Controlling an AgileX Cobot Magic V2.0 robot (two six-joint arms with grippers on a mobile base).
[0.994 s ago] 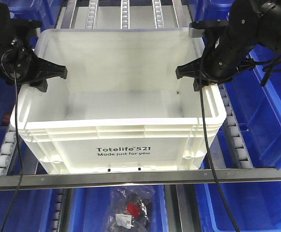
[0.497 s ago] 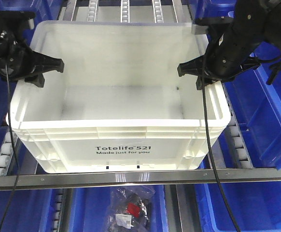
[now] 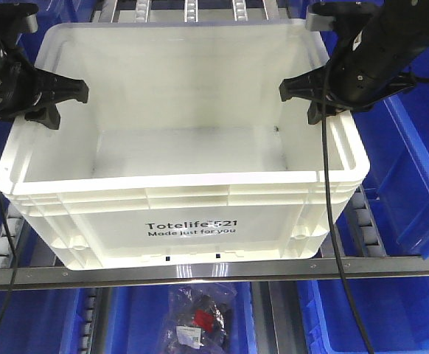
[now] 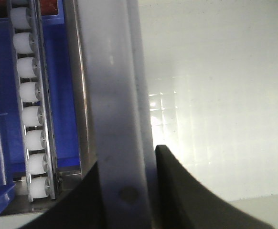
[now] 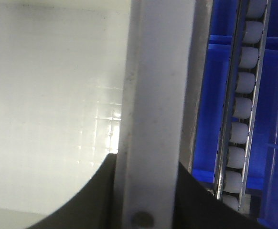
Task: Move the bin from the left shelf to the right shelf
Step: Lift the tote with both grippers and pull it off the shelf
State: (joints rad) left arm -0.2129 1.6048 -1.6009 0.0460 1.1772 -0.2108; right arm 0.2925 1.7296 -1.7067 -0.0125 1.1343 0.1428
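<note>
Your left gripper (image 3: 63,103) and right gripper (image 3: 299,105) each straddle one side wall of the bin (image 3: 185,214), one finger inside and one outside, clamped on the rim. Left arm (image 3: 4,77) and right arm (image 3: 380,44) come in from the outer sides, with the fingers pointing toward each other.

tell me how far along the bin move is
Done: left gripper and right gripper are clamped on the bin, jaws straddling each side wall. In hand: the bin is held between both arms, over the roller lane behind the front rail. Left: carrying it to the right shelf and releasing.
</note>
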